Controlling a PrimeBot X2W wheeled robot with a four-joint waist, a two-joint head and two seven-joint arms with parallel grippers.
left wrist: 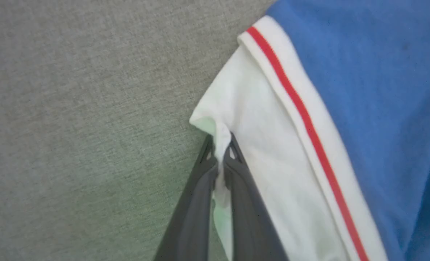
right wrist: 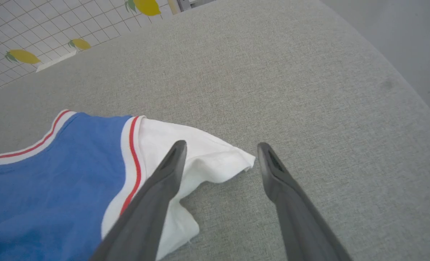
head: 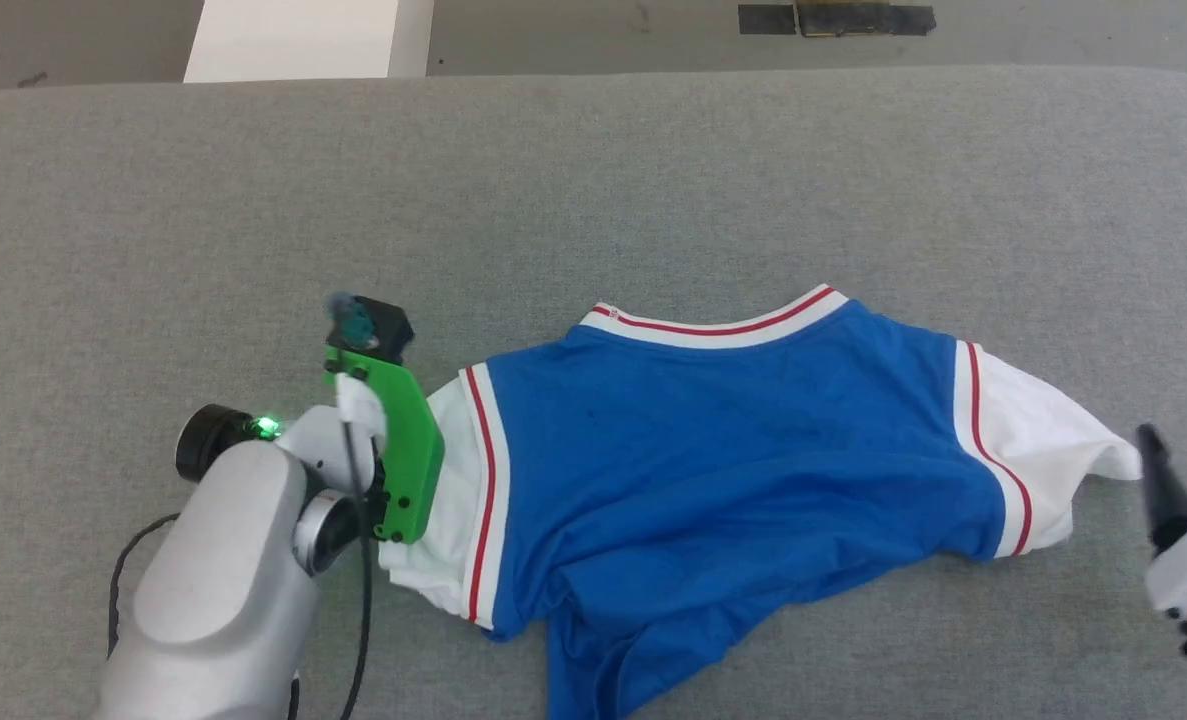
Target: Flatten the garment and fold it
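So the shirt (head: 733,440) is lying rumpled on the gray counter (head: 593,180), collar toward the far side, with the blue body bunched up toward the near edge. The left hand (left wrist: 220,145) is clamped tight on the outer edge of the white left sleeve (left wrist: 258,119), and a fold of cloth is squeezed between its fingers. Over on the right, the right hand (right wrist: 222,148) has its fingers spread wide apart and holds nothing. It's just beside the tip of the right sleeve (right wrist: 207,159); can't tell if it's actually touching.
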